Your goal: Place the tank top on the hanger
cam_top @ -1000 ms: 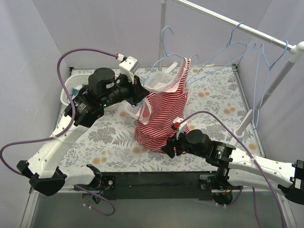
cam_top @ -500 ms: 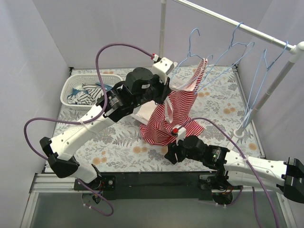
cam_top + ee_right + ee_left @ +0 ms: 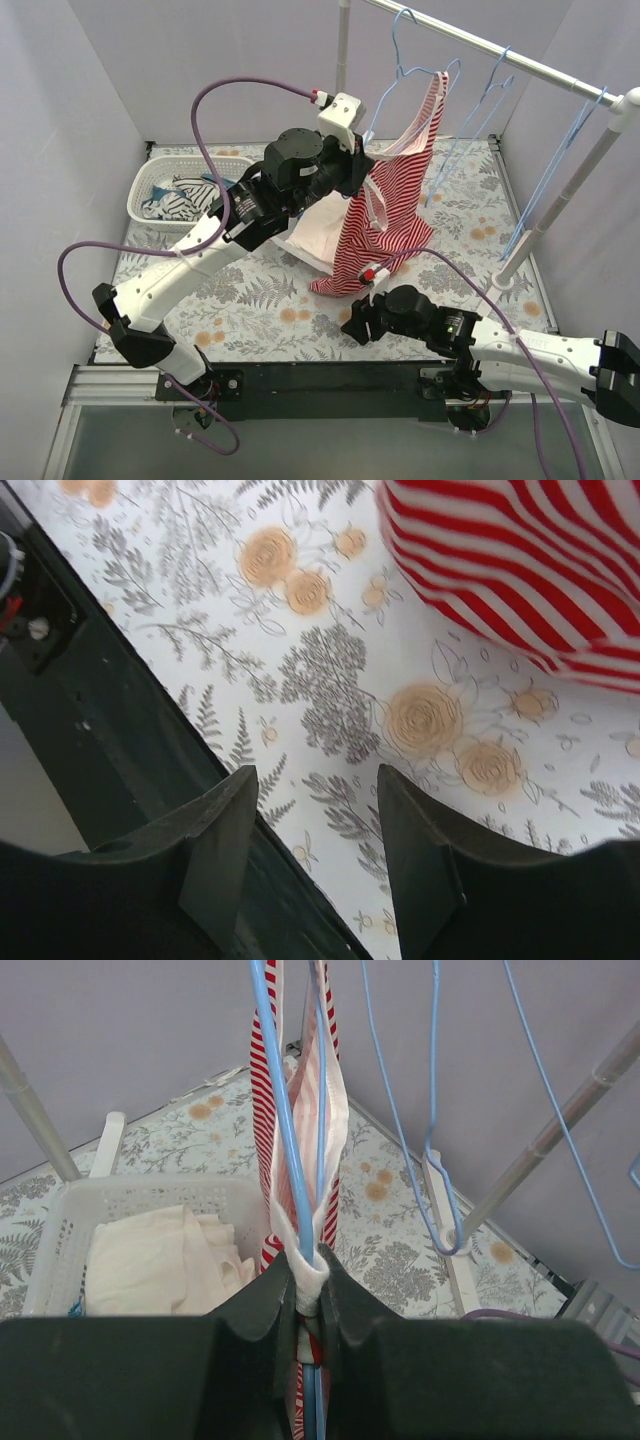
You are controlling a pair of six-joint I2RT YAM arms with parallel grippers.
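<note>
The red-and-white striped tank top point(image 3: 388, 205) hangs on a blue hanger point(image 3: 400, 62), one strap over the hanger's high end. The hanger's hook is up by the rail point(image 3: 470, 42). My left gripper point(image 3: 362, 178) is raised and shut on the hanger wire and the white-lined edge of the tank top; the left wrist view shows the gripper point(image 3: 308, 1265) pinching both the hanger point(image 3: 280, 1110) and the tank top point(image 3: 325, 1090). The top's hem hangs just above the table. My right gripper point(image 3: 350, 325) is open and empty, low over the table's near edge point(image 3: 315, 775), with the hem point(image 3: 520, 560) beyond it.
A white basket point(image 3: 150, 178) at the back left holds a black-and-white striped garment point(image 3: 185, 192). A cream-white cloth point(image 3: 318, 232) lies below my left arm, in a white basket in the left wrist view point(image 3: 150, 1260). Two more blue hangers point(image 3: 490, 90) point(image 3: 555, 150) hang on the rail.
My left arm has lifted the hanger and tank top up and to the right, towards the rail, and the hem has come off the table. My right gripper has moved down, still open.
</note>
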